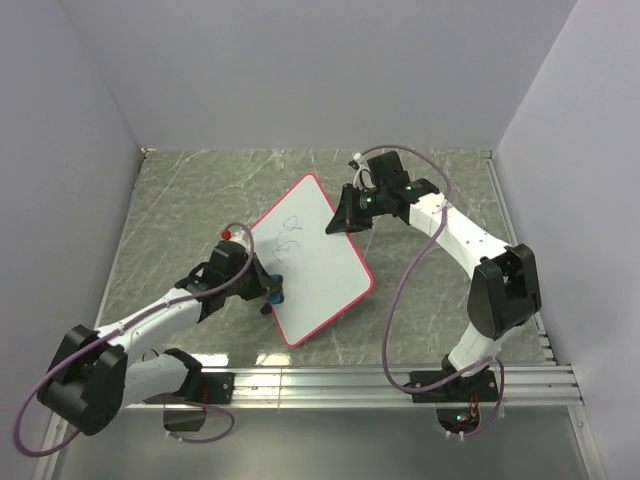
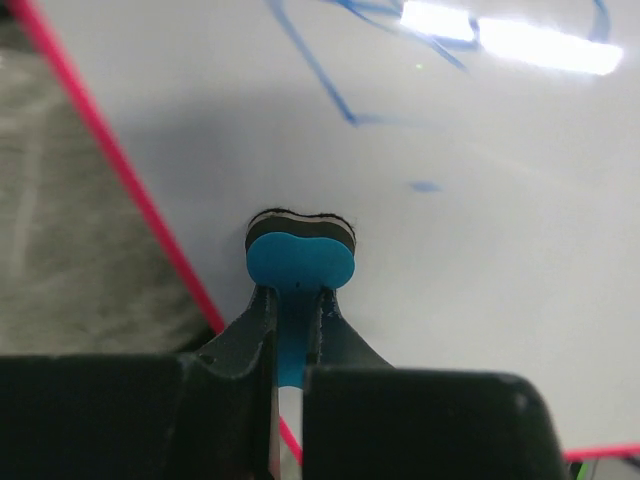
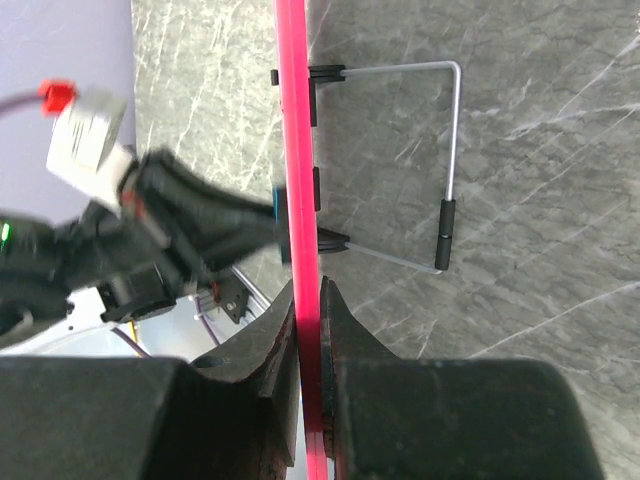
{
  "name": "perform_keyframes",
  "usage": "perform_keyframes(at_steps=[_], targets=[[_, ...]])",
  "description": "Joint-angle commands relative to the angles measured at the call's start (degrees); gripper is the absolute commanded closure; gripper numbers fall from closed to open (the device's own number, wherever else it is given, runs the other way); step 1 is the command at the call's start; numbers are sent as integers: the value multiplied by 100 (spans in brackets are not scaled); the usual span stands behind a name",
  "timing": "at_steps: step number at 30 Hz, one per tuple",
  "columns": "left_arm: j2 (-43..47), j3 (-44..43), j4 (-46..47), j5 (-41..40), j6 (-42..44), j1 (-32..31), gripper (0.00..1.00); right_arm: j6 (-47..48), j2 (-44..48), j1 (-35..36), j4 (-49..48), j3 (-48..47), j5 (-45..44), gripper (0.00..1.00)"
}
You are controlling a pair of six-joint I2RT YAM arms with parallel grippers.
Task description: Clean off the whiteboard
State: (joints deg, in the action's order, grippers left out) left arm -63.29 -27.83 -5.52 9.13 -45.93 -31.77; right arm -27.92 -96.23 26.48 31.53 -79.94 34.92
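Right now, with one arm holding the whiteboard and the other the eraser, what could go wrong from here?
The right gripper pinches only the thin red rim of the whiteboard; wiping pressure could make the board slip or pivot.
The left gripper holds the blue eraser by a narrow part, so it might twist loose.
The eraser sits close to the rim, away from the blue scribbles; a stroke could run off the edge.
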Motion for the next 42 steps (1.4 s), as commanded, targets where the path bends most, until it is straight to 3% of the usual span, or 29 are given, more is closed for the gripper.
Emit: perform_keyframes(at_steps=[1, 7, 9, 12, 16, 21, 31, 36, 42], targets=[[-517, 182, 130, -78, -83, 469, 100, 76, 25, 182, 424, -100, -345, 100], [-1300, -476, -19, 141, 277, 435, 100, 103, -10, 182, 521, -197, -354, 100], [-1204, -600, -46, 325, 400, 295, 100, 94, -1, 191, 512, -197, -354, 100], [-757, -819, -11, 870, 611, -432, 100, 76, 25, 191, 468, -171, -354, 100], [-150, -977, -72, 1100, 533, -725, 100, 6, 16, 191, 337, -74, -328, 100], [-315, -1426, -494, 433, 629, -559, 100, -90, -10, 191, 143, 75, -257, 100], [-2731, -2217, -476, 555, 1236, 1085, 100, -12, -151, 191, 336, -232, -266, 100], [-2619, -1990, -485, 713, 1254, 981, 100, 6, -247, 191, 424, -461, -275, 100], [-1381, -1507, -433, 1073, 1218, 322, 100, 32, -432, 182, 503, -636, -284, 100]])
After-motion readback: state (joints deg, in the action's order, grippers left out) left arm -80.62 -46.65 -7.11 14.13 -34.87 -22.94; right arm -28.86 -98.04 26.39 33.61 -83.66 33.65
